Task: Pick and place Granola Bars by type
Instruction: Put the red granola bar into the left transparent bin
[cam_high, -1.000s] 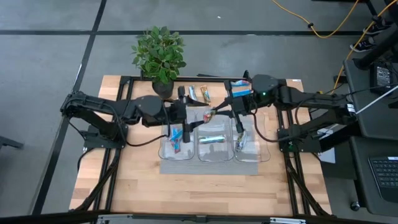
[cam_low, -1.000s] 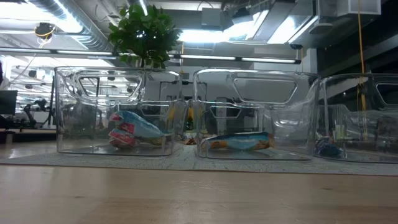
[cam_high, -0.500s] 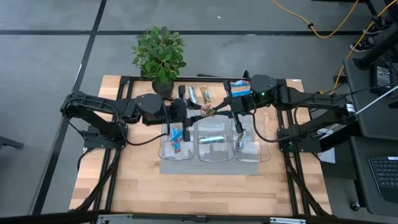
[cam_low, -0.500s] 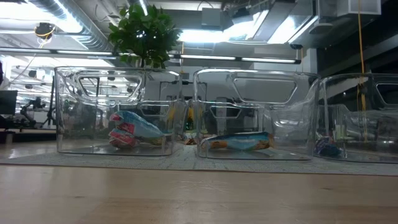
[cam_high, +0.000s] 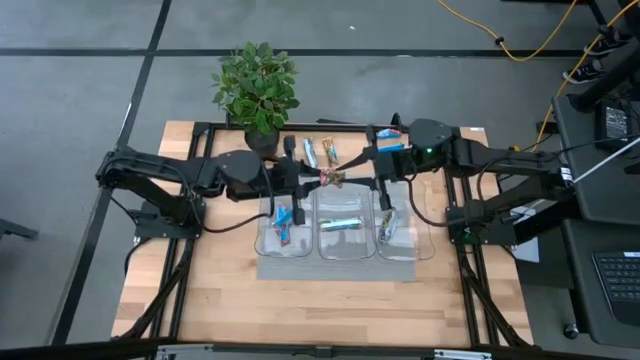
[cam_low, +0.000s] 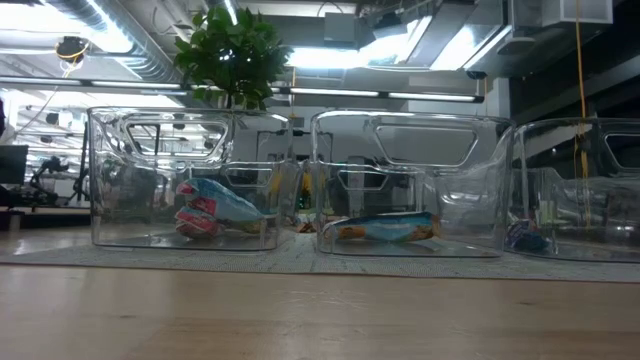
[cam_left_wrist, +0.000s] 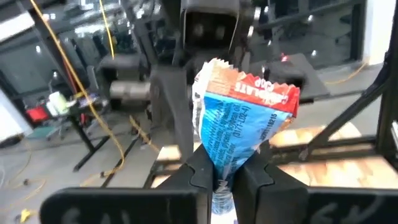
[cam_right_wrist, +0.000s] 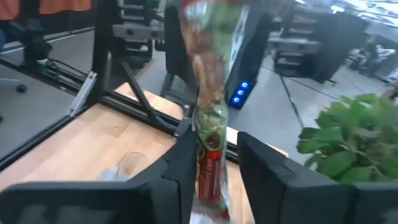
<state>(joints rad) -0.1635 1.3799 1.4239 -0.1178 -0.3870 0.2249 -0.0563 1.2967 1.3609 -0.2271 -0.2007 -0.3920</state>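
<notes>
The left gripper (cam_left_wrist: 221, 177) had its fingers pinched tight on one end of a granola bar (cam_left_wrist: 239, 121) with a red-and-blue wrapper, the rest of the bar standing out beyond the fingertips. At the bar's far end the right gripper (cam_right_wrist: 214, 162) had its fingers parted, with the wrapper sitting loose in the gap between them; I judged this a hand-over, the bar now carried by the left side alone.

From above, both grippers met nose to nose over the far edge of the bins, the bar bridging them. Just below the fingers lay three clear bins (cam_high: 338, 250) on a grey mat: the one under the left gripper held a blue-and-red bar (cam_low: 215, 208), the middle one a silver-blue bar (cam_low: 385, 229), the one under the right gripper another bar (cam_high: 388, 226). Beyond the fingers, toward the potted plant (cam_high: 257, 85), two loose bars (cam_high: 320, 152) still waited on the table, and two blue ones (cam_high: 390, 143) sat by the right wrist.

So I reckoned the sorting roughly half done: a few bars binned, one in the air, about four left.
</notes>
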